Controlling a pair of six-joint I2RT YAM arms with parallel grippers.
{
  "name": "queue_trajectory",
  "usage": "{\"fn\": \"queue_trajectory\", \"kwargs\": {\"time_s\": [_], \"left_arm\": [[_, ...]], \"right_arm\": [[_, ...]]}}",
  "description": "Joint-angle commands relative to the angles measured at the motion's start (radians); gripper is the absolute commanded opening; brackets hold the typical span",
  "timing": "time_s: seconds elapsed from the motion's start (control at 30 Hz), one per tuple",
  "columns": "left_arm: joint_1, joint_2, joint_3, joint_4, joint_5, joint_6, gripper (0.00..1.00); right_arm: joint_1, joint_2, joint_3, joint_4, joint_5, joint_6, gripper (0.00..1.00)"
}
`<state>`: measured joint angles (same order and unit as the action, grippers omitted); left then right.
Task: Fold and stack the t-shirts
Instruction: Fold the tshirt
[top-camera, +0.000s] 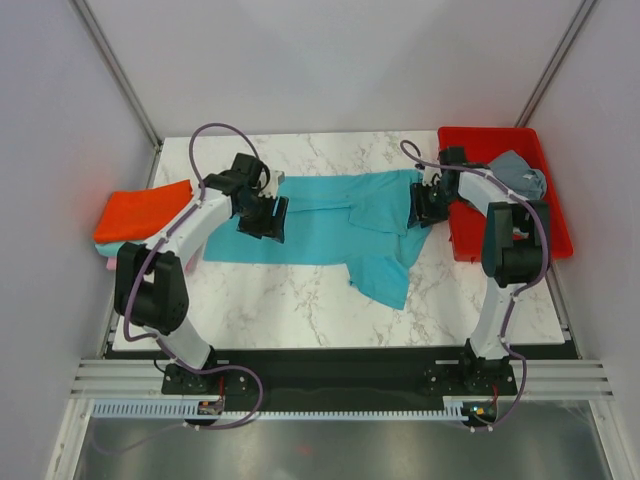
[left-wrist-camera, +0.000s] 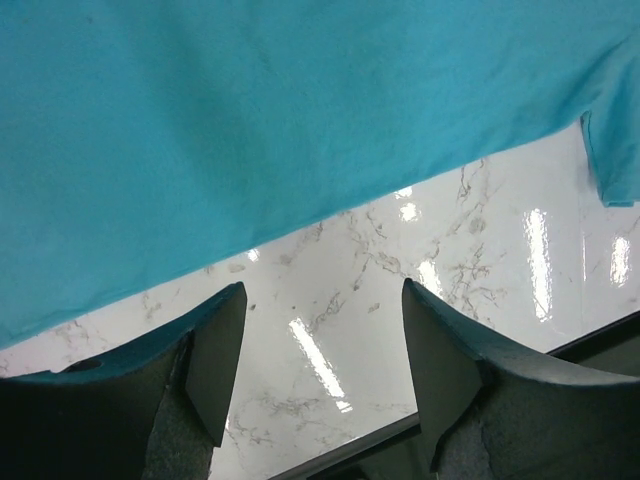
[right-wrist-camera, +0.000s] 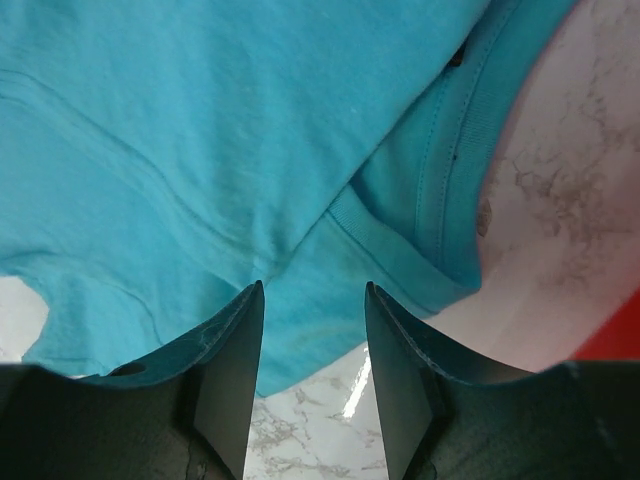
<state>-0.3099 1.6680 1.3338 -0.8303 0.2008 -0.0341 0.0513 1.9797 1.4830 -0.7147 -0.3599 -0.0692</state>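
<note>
A turquoise shirt (top-camera: 330, 225) lies spread and partly folded across the middle of the marble table (top-camera: 290, 305). The left gripper (top-camera: 262, 216) is poised over its hem end and the right gripper (top-camera: 424, 204) over its collar (right-wrist-camera: 450, 170), apparently so that both ends can be taken at once. Both pairs of fingers stand apart with nothing between them, the cloth just ahead of their tips. A folded orange-red shirt (top-camera: 145, 210) tops the pile at the left edge, presumably the stack to be added to, while a grey shirt (top-camera: 520, 175) waits in the red tray (top-camera: 470, 245) on the right.
</note>
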Motion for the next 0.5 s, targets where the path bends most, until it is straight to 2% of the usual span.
{"fn": "queue_trajectory", "kwargs": {"time_s": [0.0, 0.03, 0.2, 0.47], "left_arm": [[0.014, -0.034, 0.021, 0.017, 0.014, -0.01, 0.71], [0.014, -0.033, 0.03, 0.014, -0.009, 0.002, 0.74], [0.012, -0.022, 0.064, 0.013, -0.055, 0.016, 0.75], [0.012, -0.014, 0.077, 0.011, -0.101, 0.025, 0.75]], "right_arm": [[-0.004, 0.063, 0.04, 0.0, -0.063, 0.034, 0.53], [-0.004, 0.073, 0.045, -0.002, -0.062, 0.032, 0.53], [-0.005, 0.137, 0.095, -0.022, 0.008, 0.029, 0.54], [-0.01, 0.162, 0.201, -0.019, 0.231, 0.026, 0.54]]}}
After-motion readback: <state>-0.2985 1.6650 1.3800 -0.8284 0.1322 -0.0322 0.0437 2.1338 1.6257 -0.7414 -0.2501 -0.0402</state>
